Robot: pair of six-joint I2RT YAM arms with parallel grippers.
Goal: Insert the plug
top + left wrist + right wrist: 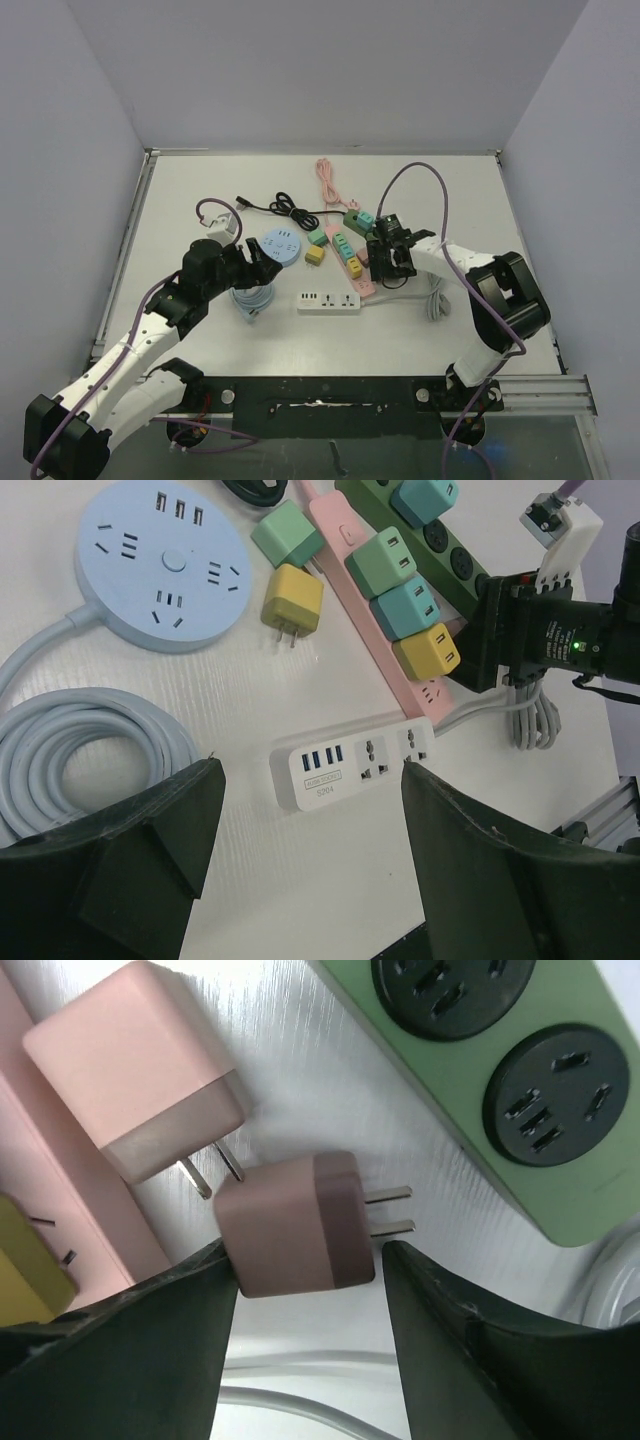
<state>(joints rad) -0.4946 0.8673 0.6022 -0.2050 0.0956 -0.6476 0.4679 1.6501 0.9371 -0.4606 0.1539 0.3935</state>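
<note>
Right gripper straddles the mauve cube-shaped plug beside the green plastic power strip, though I cannot tell if it pinches; prongs sit outside every socket, insertion not yet done.

Mauve-brown plug, pale pink plug, green strip with black sockets, light-blue round hub, white strip

- This is a robotics lab cell, not a home or a shop.
- A white surface is boxed in on three sides by plain pale walls.
- A left arm and a right arm are bolted to a metal rail at the near edge, trailing purple cables.
- Power strips and coloured plugs lie clustered like test pieces.
</note>
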